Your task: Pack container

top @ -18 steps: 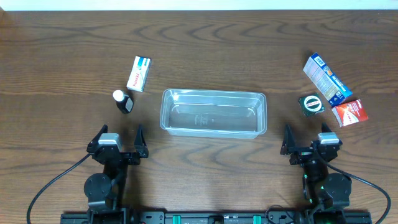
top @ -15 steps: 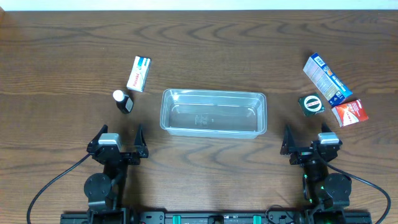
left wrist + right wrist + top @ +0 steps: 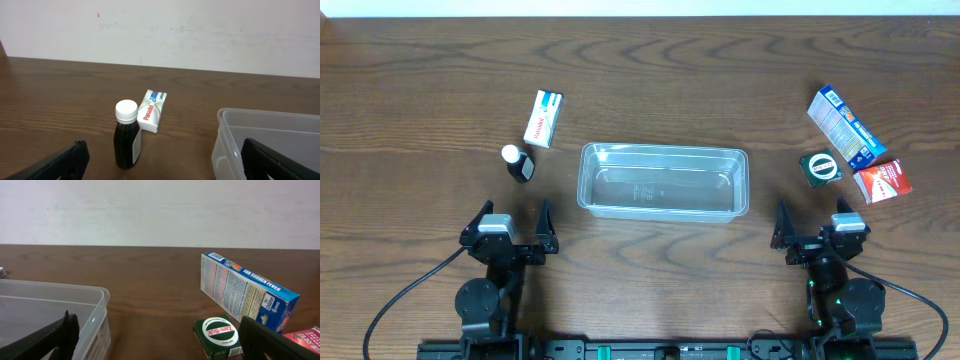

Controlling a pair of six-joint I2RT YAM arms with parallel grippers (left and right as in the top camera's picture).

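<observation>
Clear plastic, glossy and see-through, right at mid-table: container [image 3: 663, 181], shallow, rectangular, rounded at the corners, rimmed all round. Lying lengthwise on the dark wood-grain table [image 3: 650, 60], brown grain showing through its floor.

Over to its left, a small dark bottle [image 3: 518, 163], cylindrical, white screw cap, pale label, standing upright. Just beyond that, a white cardboard box [image 3: 543, 118], flat on the wood, "Panadol" in red along its face, near the bottle but apart from it.

Over to the right, a blue cardboard box [image 3: 846, 125], long and slim, set at an angle, small print down its side. Just beside it, a green pack [image 3: 820, 168] with a round "Zam-Buk" label on top. Next along, a red-and-white box [image 3: 882, 183]; touching the blue one or not, cannot tell.

Down at the near edge, left claw [image 3: 512, 225], black fingers spread wide, released, gripping nothing, near the container's left end. Seen from its wrist: bottle standing straight ahead, container's rounded corner crowding in on the right. Right claw [image 3: 812, 228], same story, splayed and released, near the container's right end. Seen from its wrist: container wall at the left, green pack and blue box ahead at the right. Plain pale wall [image 3: 160, 210] behind it all.
</observation>
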